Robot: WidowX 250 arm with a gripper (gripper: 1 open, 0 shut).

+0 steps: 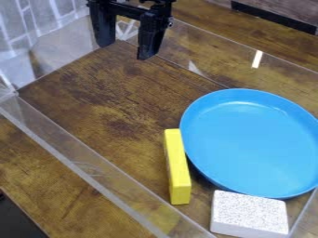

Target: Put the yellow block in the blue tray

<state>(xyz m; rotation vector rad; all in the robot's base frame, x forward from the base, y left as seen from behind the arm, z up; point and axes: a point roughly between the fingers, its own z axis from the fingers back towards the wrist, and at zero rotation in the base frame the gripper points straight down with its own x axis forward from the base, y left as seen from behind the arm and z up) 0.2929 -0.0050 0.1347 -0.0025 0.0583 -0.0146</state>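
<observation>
The yellow block (178, 166) lies on the wooden table near the front, a thin bar on its narrow edge, running front to back. Its right side is right next to the left rim of the blue tray (206, 159), a large round shallow dish that holds nothing. My gripper (128, 36) hangs at the top left of the camera view, pointing down, well behind and to the left of the block. Its black fingers (151, 39) stand apart with nothing between them.
A white speckled sponge-like block (248, 213) sits at the front right, just in front of the tray. A transparent low wall (74, 153) runs along the front left of the table, and another transparent edge (248, 51) borders the back right.
</observation>
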